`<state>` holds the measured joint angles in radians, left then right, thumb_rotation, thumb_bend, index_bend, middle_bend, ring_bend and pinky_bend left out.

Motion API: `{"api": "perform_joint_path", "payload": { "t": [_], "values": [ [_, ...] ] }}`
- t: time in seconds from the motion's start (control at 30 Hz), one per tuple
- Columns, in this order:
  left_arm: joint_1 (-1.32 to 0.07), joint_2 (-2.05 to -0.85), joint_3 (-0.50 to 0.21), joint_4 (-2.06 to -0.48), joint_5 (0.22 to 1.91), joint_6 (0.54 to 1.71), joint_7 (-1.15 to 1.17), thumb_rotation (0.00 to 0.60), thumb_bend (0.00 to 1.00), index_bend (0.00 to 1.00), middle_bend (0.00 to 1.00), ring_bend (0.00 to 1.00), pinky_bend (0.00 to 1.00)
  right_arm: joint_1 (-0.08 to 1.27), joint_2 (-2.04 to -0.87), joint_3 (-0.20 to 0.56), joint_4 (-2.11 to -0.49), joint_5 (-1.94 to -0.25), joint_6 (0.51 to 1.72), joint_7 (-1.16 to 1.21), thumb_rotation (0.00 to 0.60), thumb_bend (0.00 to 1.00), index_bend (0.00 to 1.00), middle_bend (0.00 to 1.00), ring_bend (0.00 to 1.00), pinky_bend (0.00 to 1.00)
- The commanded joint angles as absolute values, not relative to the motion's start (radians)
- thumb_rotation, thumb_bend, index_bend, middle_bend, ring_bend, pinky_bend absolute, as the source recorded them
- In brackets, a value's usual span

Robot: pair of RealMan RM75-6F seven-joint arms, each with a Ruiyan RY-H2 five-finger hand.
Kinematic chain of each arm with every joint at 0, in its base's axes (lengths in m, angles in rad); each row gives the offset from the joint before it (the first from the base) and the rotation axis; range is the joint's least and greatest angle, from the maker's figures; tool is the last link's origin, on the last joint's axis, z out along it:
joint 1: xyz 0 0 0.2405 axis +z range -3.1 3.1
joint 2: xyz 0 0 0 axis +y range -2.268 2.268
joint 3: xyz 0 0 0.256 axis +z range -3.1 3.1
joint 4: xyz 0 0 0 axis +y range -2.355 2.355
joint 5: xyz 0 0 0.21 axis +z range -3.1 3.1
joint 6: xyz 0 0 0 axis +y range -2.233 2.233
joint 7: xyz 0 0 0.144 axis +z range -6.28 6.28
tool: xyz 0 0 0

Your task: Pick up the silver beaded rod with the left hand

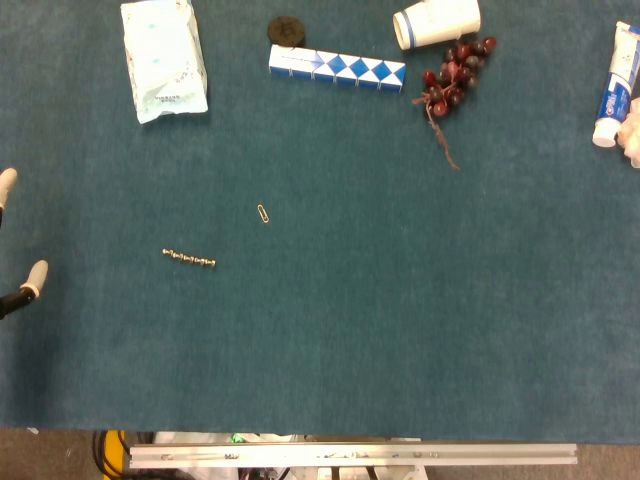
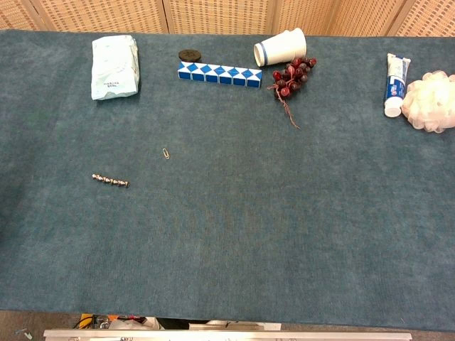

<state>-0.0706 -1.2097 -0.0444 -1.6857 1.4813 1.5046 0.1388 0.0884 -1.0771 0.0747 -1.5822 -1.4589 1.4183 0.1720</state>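
Note:
The silver beaded rod lies flat on the blue-green cloth, left of the middle, with nothing touching it. Only pale fingertips of my left hand show at the far left edge of the head view, spread apart and holding nothing, well to the left of the rod. The chest view shows no hand. My right hand appears in neither view.
A paperclip lies just right of and beyond the rod. Along the far edge sit a white packet, a black disc, a blue-white block strip, a tipped paper cup, grapes, a toothpaste tube and a white puff.

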Motion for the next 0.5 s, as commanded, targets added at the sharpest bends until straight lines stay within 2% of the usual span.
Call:
{"api": "perform_joint_path", "payload": {
  "t": [0.03,0.5],
  "values": [
    [-0.070,-1.209,-0.043,-1.685,1.483,1.505,0.137,0.600,0.26,0.03,0.08,0.10,0.04,0.088,-1.078,0.075,-1.581,-1.459,1.420,0.173,0.600,0.30,0.04,0.19,0.12,0.26],
    [-0.093,-1.192,-0.041,-1.685,1.504,1.477,0.140,0.600,0.25,0.03,0.09,0.11,0.05,0.096,-1.058,0.105,-1.602,-1.469,1.460,0.147,0.600,0.30,0.04,0.19,0.12,0.26]
  ]
}}
